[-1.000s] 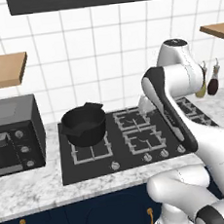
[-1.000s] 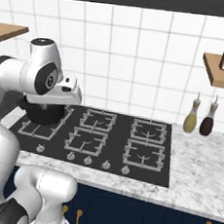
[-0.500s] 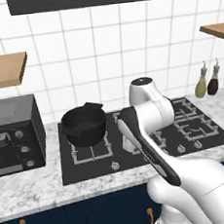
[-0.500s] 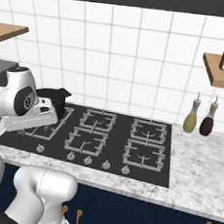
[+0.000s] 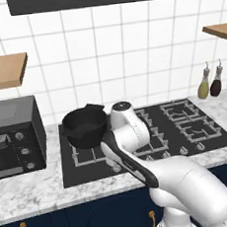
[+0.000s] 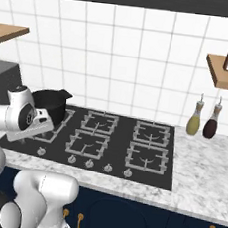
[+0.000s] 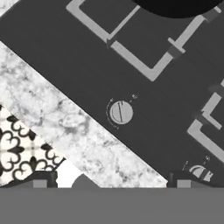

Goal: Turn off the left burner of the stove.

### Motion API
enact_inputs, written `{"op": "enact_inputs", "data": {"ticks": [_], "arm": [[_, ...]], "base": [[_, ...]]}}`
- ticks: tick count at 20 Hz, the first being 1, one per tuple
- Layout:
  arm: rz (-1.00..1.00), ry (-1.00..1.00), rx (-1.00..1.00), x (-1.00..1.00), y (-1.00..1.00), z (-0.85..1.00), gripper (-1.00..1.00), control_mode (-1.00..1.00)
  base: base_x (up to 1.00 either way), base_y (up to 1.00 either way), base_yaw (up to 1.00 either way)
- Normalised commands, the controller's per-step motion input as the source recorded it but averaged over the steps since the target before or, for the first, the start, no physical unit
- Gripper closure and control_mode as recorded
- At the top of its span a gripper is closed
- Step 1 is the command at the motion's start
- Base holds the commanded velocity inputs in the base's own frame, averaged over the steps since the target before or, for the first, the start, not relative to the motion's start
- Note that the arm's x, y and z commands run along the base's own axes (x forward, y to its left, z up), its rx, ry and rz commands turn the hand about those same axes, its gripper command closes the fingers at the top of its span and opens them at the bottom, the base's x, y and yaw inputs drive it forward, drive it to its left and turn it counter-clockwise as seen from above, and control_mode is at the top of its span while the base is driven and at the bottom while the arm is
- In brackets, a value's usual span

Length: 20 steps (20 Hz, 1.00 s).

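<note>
The stove (image 5: 71,175) is a black glass cooktop with grey grates and a front row of silver knobs. A black pot (image 5: 85,126) stands on the left burner (image 5: 91,151), also seen as a black curved edge at the top of the hand view. My gripper (image 7: 110,180) hangs open above the stove's front left edge, with nothing between its fingertips (image 7: 40,179). A round silver knob (image 7: 120,112) lies just ahead of it, and a second knob (image 7: 200,171) sits by the right fingertip. From the right base camera, the hand (image 6: 31,121) is low beside the pot (image 6: 49,104).
A black toaster oven (image 5: 13,136) stands on the marble counter (image 5: 30,198) left of the stove. Two bottles (image 5: 209,81) stand at the back right. Wooden shelves (image 6: 225,73) hang on the tiled wall. Patterned floor (image 7: 17,148) shows past the counter edge.
The arm has swung from over the right half of the stove leftward and down, so the hand now hangs low over the front left knobs. The pot has not moved.
</note>
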Motion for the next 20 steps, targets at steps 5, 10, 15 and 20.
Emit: {"op": "enact_inputs", "data": {"ticks": [5,10,15,20], "arm": [[0.0,-0.02,0.0,0.56,0.0,-0.38,-1.0,-1.0],[0.0,0.0,0.04,0.17,0.01,-0.37,-1.0,-1.0],[0.0,0.0,0.01,0.01,0.0,-0.3,-1.0,-1.0],[0.0,0.0,0.0,0.0,0.01,-0.34,-1.0,-1.0]], "base": [[0.0,0.0,0.0],[0.0,0.0,0.0],[0.0,0.0,0.0],[0.0,0.0,0.0]]}}
